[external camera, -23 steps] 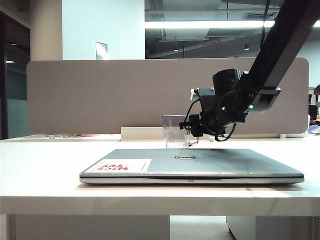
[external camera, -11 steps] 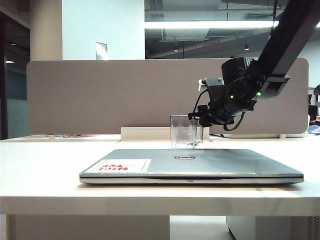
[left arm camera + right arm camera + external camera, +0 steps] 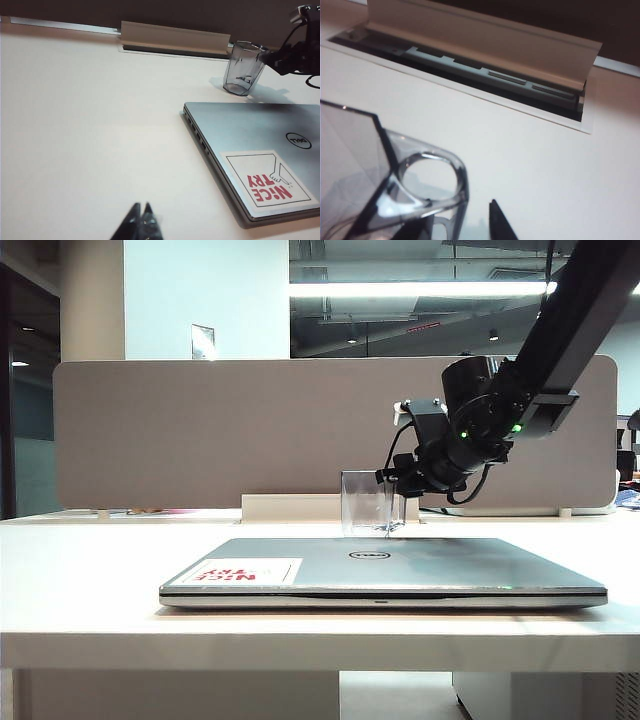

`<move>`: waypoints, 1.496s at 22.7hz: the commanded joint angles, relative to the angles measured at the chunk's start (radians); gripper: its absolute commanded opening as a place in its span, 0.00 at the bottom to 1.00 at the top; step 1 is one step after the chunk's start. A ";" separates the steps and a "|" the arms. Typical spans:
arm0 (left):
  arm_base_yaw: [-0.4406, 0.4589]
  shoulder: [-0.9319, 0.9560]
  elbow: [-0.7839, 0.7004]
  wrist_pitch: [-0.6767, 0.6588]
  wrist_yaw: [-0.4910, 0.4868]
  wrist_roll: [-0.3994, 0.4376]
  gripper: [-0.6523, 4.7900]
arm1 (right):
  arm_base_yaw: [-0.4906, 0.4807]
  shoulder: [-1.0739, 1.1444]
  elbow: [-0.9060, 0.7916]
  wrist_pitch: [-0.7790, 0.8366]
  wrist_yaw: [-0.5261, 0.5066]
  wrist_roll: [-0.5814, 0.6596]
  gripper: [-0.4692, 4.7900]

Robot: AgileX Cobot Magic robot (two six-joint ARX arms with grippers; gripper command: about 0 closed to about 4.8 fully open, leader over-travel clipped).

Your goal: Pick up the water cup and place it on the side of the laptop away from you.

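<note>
Water cup (image 3: 243, 67) upright on table (image 3: 90, 125) beyond laptop (image 3: 260, 150), right gripper (image 3: 400, 480) spread at its handle; left gripper (image 3: 141, 222) pinched together, empty, seen only by left wrist view.

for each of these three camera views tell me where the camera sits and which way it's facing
Exterior view: low at the table's near edge, facing the grey partition; shows the closed silver laptop, the right hand beside the clear grey-tinted plastic cup.
Left wrist view: above the white table, facing the partition; the left hand's shut tips show.
Right wrist view: close above the cup, facing the cable slot; two dark fingertips show.
Shared: the cup appears in all three.
</note>
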 commanded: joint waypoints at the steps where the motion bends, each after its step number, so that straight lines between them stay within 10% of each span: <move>1: -0.001 0.001 0.003 0.005 -0.003 0.007 0.11 | 0.001 -0.014 0.003 -0.010 -0.003 -0.016 0.39; 18: -0.001 0.001 0.003 -0.006 -0.003 0.008 0.11 | -0.085 -0.069 0.003 -0.108 0.053 -0.034 0.39; 23: -0.001 0.002 0.003 -0.006 -0.012 0.008 0.11 | -0.107 -0.137 0.003 -0.235 0.056 -0.033 0.07; 34: -0.001 0.001 0.003 -0.005 -0.021 0.008 0.11 | -0.121 -0.322 -0.112 -0.353 0.048 0.009 0.07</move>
